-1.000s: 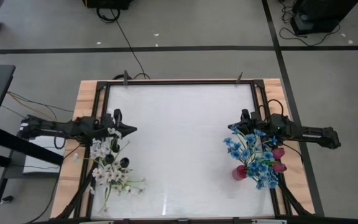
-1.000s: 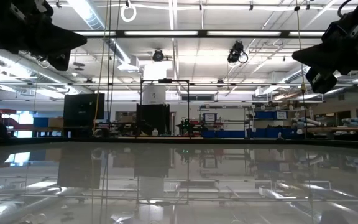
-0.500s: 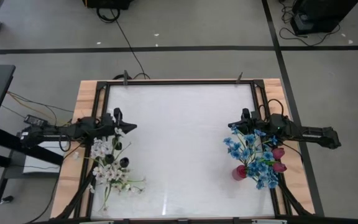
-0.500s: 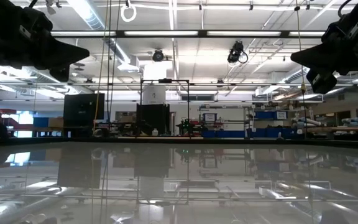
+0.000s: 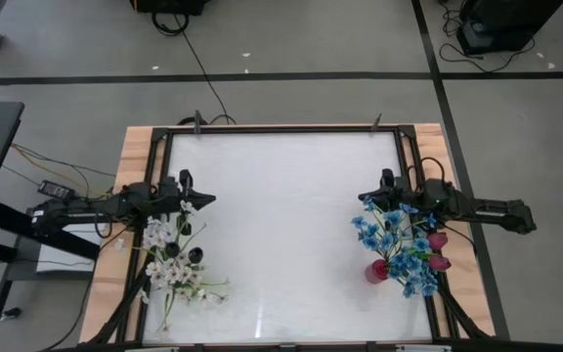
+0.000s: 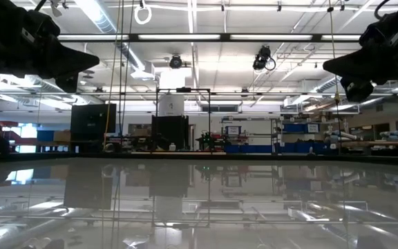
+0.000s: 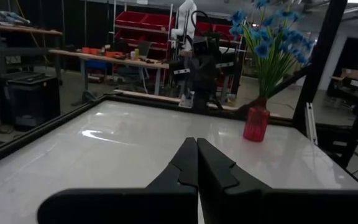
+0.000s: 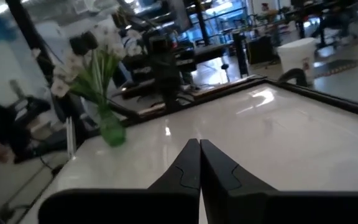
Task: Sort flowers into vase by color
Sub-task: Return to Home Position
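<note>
White flower sprays (image 5: 169, 269) with dark buds (image 5: 194, 256) stand in a green vase (image 8: 110, 133) at the table's left near side. Blue flowers (image 5: 394, 240) and dark red tulips (image 5: 439, 241) stand in a red vase (image 5: 375, 271) at the right near side. My left gripper (image 5: 206, 200) hangs shut above the table's left side, just beyond the white flowers, pointing level toward the right. My right gripper (image 5: 363, 198) hangs shut above the right side, just beyond the blue flowers, pointing level toward the left. Both hold nothing.
The white tabletop (image 5: 281, 225) lies bare between the two grippers. A black frame (image 5: 281, 128) runs around the table, with uprights (image 7: 319, 68) near the vases. Beyond the table is a workshop with shelves and benches.
My left gripper has sunk a little toward the table, still shut and level, and has then kept still. The flowers and vases have not moved.
</note>
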Tool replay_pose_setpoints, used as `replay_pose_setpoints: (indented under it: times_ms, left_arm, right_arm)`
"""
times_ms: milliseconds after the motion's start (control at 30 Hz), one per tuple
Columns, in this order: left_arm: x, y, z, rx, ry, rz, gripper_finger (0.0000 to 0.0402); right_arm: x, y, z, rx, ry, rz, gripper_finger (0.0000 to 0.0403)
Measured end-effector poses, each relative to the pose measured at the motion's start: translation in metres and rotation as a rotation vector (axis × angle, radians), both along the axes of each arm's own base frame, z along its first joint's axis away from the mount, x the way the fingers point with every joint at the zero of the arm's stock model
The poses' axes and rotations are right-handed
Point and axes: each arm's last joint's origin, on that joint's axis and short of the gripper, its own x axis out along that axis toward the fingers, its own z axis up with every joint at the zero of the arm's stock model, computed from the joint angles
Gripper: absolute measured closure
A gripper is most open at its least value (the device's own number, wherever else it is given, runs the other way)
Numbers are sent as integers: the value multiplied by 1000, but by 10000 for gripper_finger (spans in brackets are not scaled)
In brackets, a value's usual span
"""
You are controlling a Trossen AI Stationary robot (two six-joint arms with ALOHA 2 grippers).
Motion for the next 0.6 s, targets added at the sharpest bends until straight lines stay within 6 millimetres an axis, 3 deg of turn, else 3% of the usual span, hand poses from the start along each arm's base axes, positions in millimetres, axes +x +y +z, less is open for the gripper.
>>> replay_pose_setpoints:
  times_ms: [167,600]
  left_arm:
    - [-1,0,0,6,-4,0,401]
    - [0,0,-3,39,32,3,401]
  right_arm:
    - [-1,-2,2,-127,38,-56,398]
    - [-1,-5,-1,-227,33,-64,398]
